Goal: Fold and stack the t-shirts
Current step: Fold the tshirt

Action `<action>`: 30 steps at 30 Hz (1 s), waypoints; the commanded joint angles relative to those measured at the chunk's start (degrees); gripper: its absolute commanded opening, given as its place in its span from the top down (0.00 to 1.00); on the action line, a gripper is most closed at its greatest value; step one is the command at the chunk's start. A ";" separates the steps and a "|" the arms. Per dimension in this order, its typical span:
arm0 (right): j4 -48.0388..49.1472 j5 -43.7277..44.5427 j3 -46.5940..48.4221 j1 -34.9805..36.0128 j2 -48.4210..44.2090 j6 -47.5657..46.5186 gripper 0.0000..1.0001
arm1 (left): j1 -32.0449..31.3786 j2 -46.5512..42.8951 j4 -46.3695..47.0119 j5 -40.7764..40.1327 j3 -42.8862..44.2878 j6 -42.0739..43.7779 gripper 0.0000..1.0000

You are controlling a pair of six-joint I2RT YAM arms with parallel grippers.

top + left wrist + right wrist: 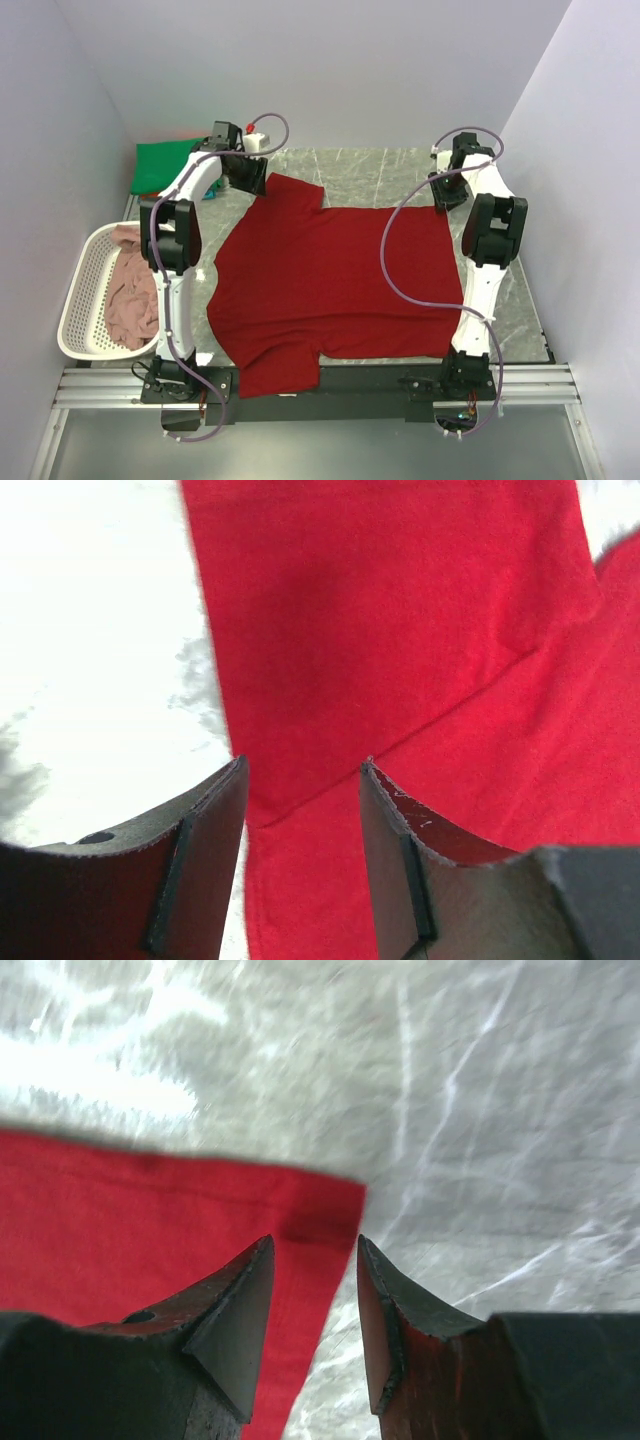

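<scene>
**Item: dark red t-shirt [330, 285], spread flat**

Lies on the marbled table [380, 170]. Long axis runs left to right, collar leftward, hem rightward. Far sleeve lies under the left gripper [302, 763], far hem corner under the right gripper [315, 1240]. Both jaws parted, gripping nothing.

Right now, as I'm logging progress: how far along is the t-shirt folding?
Done: a green cloth shirt lies apparently folded at the far-left corner. In hand: the dark red short-sleeved t-shirt is spread flat; the left gripper and right gripper hover open over its far edge, holding nothing. Remaining: folding and stacking it, then the dusty pink shirt crumpled in the white lattice basket.
</scene>
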 commanded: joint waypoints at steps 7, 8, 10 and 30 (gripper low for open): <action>5.55 2.50 4.38 0.34 2.04 3.89 0.54 | 0.85 -4.46 3.81 -0.51 -5.93 -1.13 0.46; 5.03 1.89 5.08 0.26 3.18 4.41 0.55 | 0.85 -4.55 3.72 -0.60 -6.10 -1.04 0.46; 2.92 1.44 7.63 0.26 4.50 4.94 0.58 | 1.02 -4.38 3.37 -0.86 -6.28 -0.86 0.46; -3.15 -3.39 11.42 -1.15 7.23 9.34 0.52 | 2.52 -2.18 2.31 -0.60 -4.35 -2.62 0.40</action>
